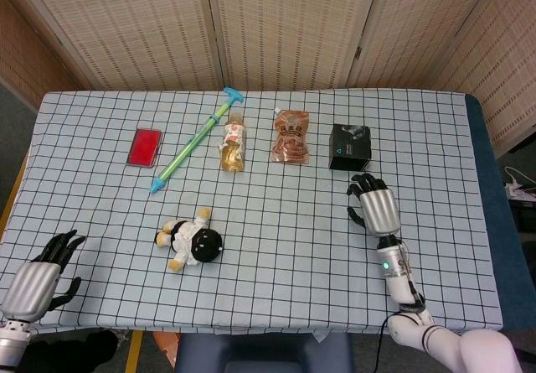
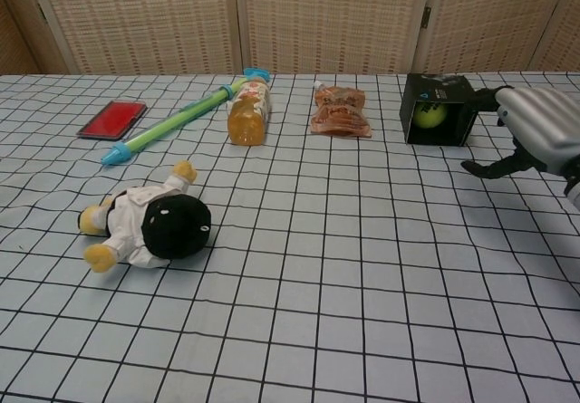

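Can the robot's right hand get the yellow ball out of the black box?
Probably yes. The right hand is open just beside the black box, whose open side faces the front with the yellow ball showing, and nothing lies between them.

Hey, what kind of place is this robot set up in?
Probably an indoor test or lab space: a table under a grid-checked cloth, woven folding screens behind it, and assorted items laid out across the table, such as a plush toy and a black box.
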Controlling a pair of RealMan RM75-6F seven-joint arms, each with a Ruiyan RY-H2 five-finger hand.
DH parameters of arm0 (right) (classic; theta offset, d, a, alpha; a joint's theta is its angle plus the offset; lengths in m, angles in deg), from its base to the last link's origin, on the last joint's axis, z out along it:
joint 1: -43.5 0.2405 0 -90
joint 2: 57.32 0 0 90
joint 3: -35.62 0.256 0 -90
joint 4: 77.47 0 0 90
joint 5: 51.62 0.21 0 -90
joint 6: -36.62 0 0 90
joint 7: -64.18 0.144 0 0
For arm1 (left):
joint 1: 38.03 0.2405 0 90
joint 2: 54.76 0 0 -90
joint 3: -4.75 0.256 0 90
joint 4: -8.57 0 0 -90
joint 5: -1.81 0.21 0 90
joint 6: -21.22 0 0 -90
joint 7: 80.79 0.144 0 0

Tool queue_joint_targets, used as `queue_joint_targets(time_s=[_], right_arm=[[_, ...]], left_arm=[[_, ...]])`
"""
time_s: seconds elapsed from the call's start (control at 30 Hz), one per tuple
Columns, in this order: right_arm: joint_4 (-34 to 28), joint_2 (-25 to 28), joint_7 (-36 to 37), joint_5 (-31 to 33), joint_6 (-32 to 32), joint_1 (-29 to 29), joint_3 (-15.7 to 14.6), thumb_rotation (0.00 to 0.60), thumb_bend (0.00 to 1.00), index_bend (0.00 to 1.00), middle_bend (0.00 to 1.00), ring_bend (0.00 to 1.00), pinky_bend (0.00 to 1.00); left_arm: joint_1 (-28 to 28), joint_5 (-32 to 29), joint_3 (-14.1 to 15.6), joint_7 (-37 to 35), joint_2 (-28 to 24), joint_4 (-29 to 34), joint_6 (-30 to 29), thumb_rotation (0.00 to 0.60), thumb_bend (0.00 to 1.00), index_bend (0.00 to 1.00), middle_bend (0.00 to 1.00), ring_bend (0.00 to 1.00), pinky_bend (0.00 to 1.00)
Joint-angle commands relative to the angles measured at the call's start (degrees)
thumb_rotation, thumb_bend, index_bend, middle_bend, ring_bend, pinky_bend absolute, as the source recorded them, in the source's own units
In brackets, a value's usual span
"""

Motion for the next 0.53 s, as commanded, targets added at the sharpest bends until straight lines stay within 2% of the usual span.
queue_joint_targets(time_s=[0.03,0.13,0.2,0.27,0.37,0.53], right_arm=[[-29.3,18.5,-17.8,2.4,4.4,-8.9,-2.6,0.600,0.15,0.32,0.30,0.22,0.36],[-35.4,24.1,-18.7,2.2,5.0,-11.2,-4.2,0.600,0.15,0.18,0.23,0.17,0.33],[-37.5,26.9,-18.4,1.9,5.7,-12.6,-4.9,0.600,0.15,0.08,0.15,0.10,0.26],[-38.5,28.6,-18.0,1.6,6.3,-13.6,-5.4,0.600,0.14,0.03,0.11,0.05,0.21],[-39.2,30.5,-17.2,1.8,6.3,-14.7,-5.8,0.600,0.13,0.01,0.07,0.00,0.17],[-39.9,32.1,-16.4,2.8,5.1,-15.6,-5.9,0.600,0.13,0.00,0.05,0.00,0.15]], left_arm=[[0.0,-0.1,0.0,0.1,-0.1,0.1,0.0,0.600,0.42,0.13,0.03,0.05,0.44],[0.1,-0.1,-0.1,0.3,-0.1,0.2,-0.2,0.600,0.42,0.13,0.03,0.05,0.44],[0.2,-0.1,-0.2,0.6,-0.1,0.3,-0.6,0.600,0.42,0.13,0.03,0.05,0.44],[0.3,-0.1,-0.3,0.9,-0.1,0.4,-0.7,0.600,0.42,0.13,0.03,0.05,0.44],[0.3,-0.2,-0.3,1.5,0.1,0.5,-0.6,0.600,0.42,0.13,0.03,0.05,0.44],[0.2,-0.6,-0.4,2.5,0.3,0.8,-0.3,0.600,0.42,0.13,0.03,0.05,0.44]])
